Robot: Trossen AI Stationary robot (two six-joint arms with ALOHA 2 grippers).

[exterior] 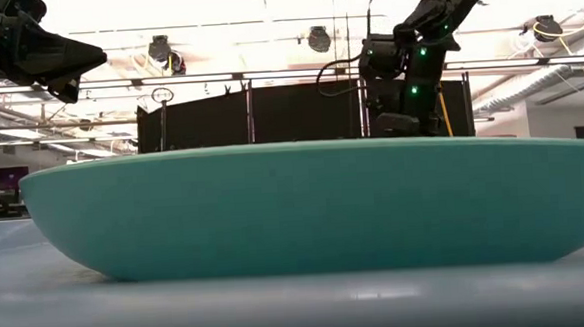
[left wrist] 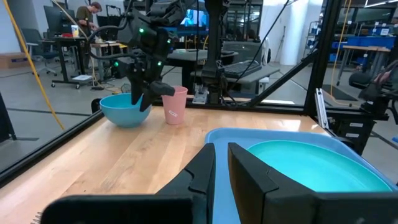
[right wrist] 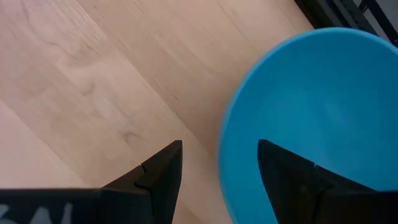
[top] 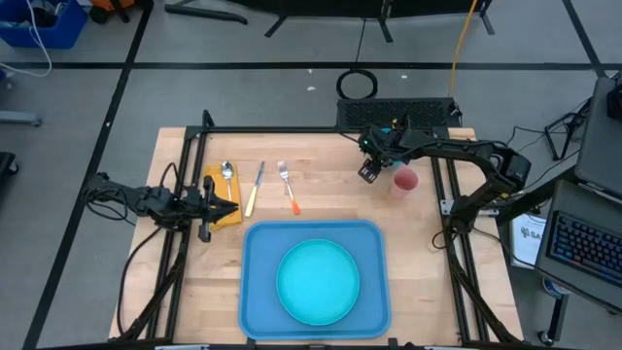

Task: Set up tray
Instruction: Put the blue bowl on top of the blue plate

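1. Tray (top: 258, 292) lies flat on tabletop (top: 321, 199) at the near-centre edge, long axis across the table (left-right); round plate (top: 318, 282) already sits in its middle

2. Still off the tray: spoon (top: 226, 175), knife (top: 256, 190), fork (top: 287, 185) in a row at far left, all lying roughly far-to-near, handles toward the tray; pink cup (top: 405, 181) and blue bowl (left wrist: 127, 111) at far right. Bowl is mostly hidden under the right arm in the high view

3. Right gripper (right wrist: 217, 165) hangs over the bowl w/ fingers half open, straddling the bowl rim: one finger inside the bowl, other outside over bare wood. Nothing pinched yet. Left wrist view confirms it poised at the bowl's near rim, cup just beside

4. Left gripper (top: 206, 206) at table's left edge, over a yellow napkin (top: 222, 194), near the spoon. Fingers (left wrist: 202, 171) narrowly parted, nothing seen between them; it points across the table toward the tray's left short side

5. Key relation: bowl is at far right, tray is nearer and to the left of the right gripper. Right arm is clearly the closer one to bowl and cup; left arm closer to cutlery

6. Judgement: step in hand = rim grasp on bowl, then carry toward tray. Free tray floor is at the corners around the plate; far-right corner looks the shortest path. Risk: thin rim pinch may let bowl tilt
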